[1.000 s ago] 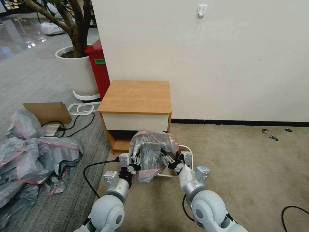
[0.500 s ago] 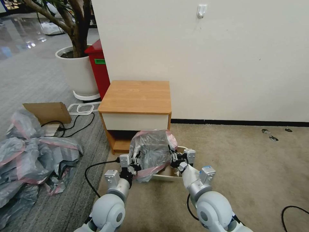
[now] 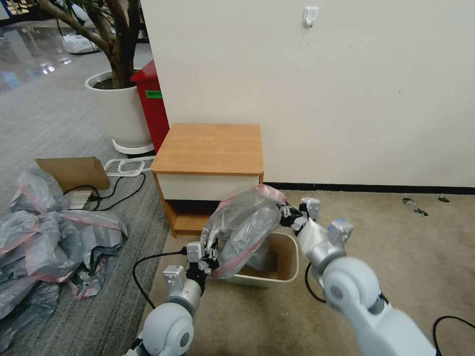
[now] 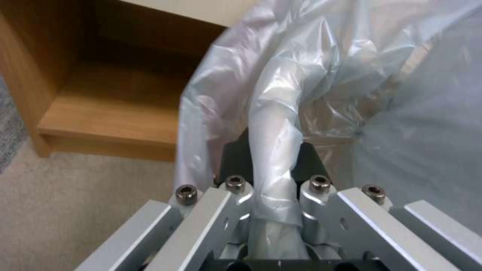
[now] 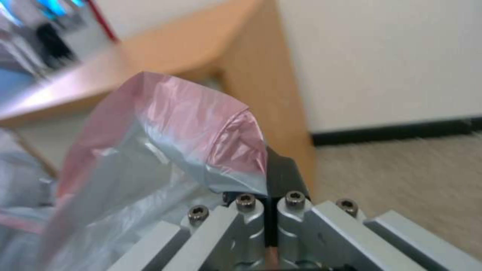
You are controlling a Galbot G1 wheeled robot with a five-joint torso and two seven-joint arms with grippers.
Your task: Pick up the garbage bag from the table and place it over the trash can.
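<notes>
Right gripper (image 3: 285,213) now higher, garbage bag (image 3: 245,225) rim lifted, trash can (image 3: 289,257) uncovered

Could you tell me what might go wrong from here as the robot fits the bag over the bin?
The thin translucent grey plastic bag with a pink band is stretched between the left gripper and the raised right gripper; it could tear or slip free. Its mouth hangs off-centre, leaving the cream-white rectangular bin partly uncovered.

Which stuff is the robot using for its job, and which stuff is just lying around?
Job things: garbage bag, trash can, left gripper, right gripper.

Lying about: heap of bags, red bin, plant pot, cardboard, cables.
</notes>
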